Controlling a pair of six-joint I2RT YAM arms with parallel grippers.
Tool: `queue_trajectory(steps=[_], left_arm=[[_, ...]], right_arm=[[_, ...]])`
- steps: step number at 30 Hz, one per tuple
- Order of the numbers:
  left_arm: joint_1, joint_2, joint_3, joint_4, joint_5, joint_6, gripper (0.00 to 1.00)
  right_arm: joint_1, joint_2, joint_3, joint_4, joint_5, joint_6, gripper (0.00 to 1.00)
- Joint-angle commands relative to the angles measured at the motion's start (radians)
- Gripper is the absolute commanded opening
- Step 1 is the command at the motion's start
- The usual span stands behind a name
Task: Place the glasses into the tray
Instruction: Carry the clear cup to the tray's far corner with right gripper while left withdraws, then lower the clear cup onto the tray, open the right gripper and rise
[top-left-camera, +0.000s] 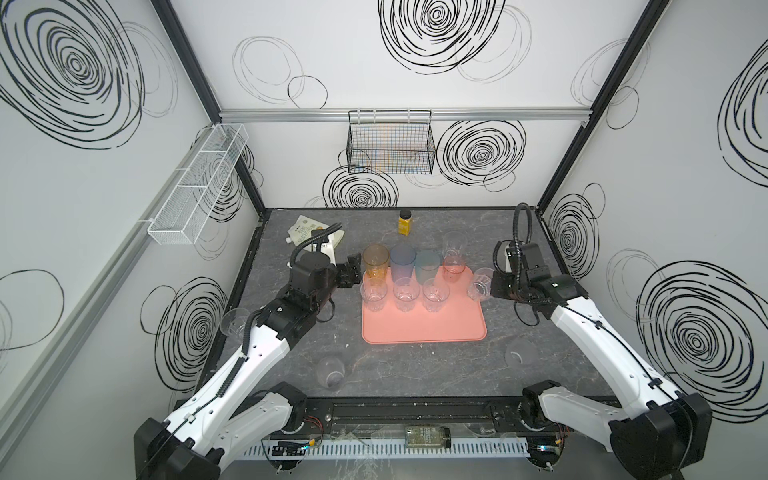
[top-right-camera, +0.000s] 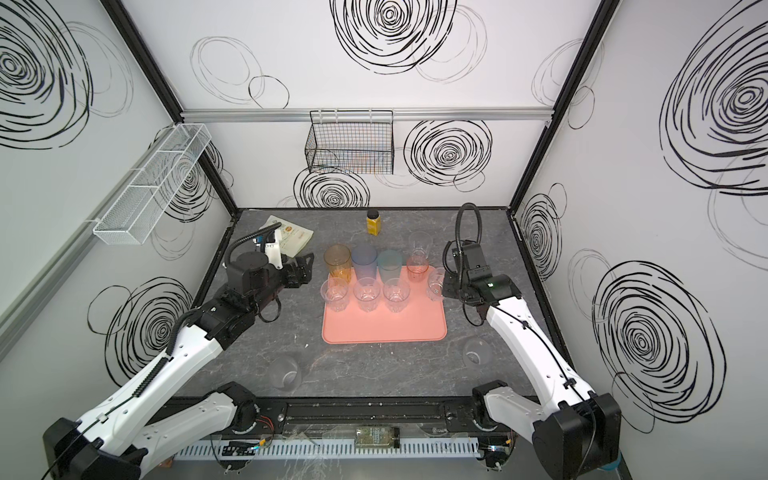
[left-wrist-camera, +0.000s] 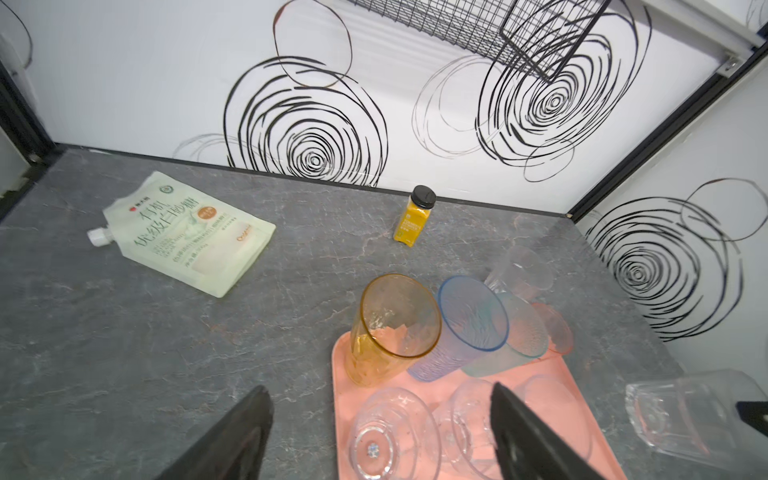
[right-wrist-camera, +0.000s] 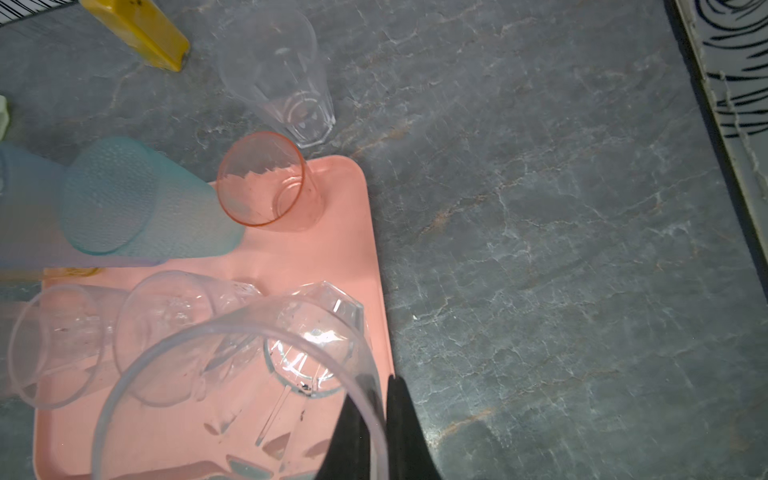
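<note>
Tumblers number twelve. Four tinted ones, the orange tumbler (top-left-camera: 376, 261), blue tumbler (top-left-camera: 402, 262), teal tumbler (top-left-camera: 428, 266) and pink tumbler (top-left-camera: 454, 269), stand in a row along the far edge of the salmon-pink tray (top-left-camera: 424, 328). Three clear tumblers (top-left-camera: 406, 294) form a second row just in front of them.

The right gripper (right-wrist-camera: 376, 395) pinches the wall of a tilted eighth tumbler (right-wrist-camera: 311, 345) at the tray's right edge; I cannot tell whether it touches the tray.

Four clear ones remain on the grey tabletop (top-left-camera: 540, 332): one behind the tray (top-left-camera: 455, 243), one front left (top-left-camera: 331, 372), one front right (top-left-camera: 515, 355) and one beside the left arm (top-left-camera: 232, 322).

The left gripper (top-left-camera: 353, 268), jaws wide apart and empty, sits near the orange tumbler. One yellow bottle (top-left-camera: 405, 222) and one pouch (left-wrist-camera: 187, 232) lie farther back.
</note>
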Motion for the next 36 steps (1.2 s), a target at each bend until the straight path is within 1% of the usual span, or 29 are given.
queue_trajectory(steps=[1,3,6,11,15,18,24,31,36], left_arm=[[0.061,-0.043,-0.062,0.069,0.025,0.024,0.92],[0.087,-0.054,-0.094,0.089,0.051,0.018,0.93],[0.084,-0.044,-0.112,0.094,0.050,0.028,0.93],[0.087,0.003,-0.125,0.090,0.034,0.048,0.94],[0.101,0.034,-0.141,0.093,0.027,0.040,0.93],[0.109,0.063,-0.141,0.091,0.061,0.028,0.93],[0.129,0.099,-0.127,0.080,0.088,0.019,0.93],[0.168,0.115,-0.127,0.079,0.130,-0.002,0.92],[0.187,0.115,-0.129,0.079,0.144,-0.012,0.92]], right_arm=[[-0.006,-0.023,-0.032,0.019,-0.013,0.014,0.00],[-0.005,-0.006,-0.048,0.036,-0.014,0.017,0.00],[-0.005,0.039,-0.055,0.080,-0.044,0.014,0.00],[-0.005,0.138,-0.047,0.140,-0.061,0.032,0.00],[-0.005,0.253,0.003,0.125,-0.072,0.042,0.00],[-0.002,0.316,0.019,0.134,-0.067,0.045,0.00],[0.002,0.376,0.031,0.166,-0.078,0.042,0.00],[0.010,0.403,0.036,0.168,-0.046,0.041,0.00],[0.015,0.412,0.049,0.169,-0.018,0.055,0.07]])
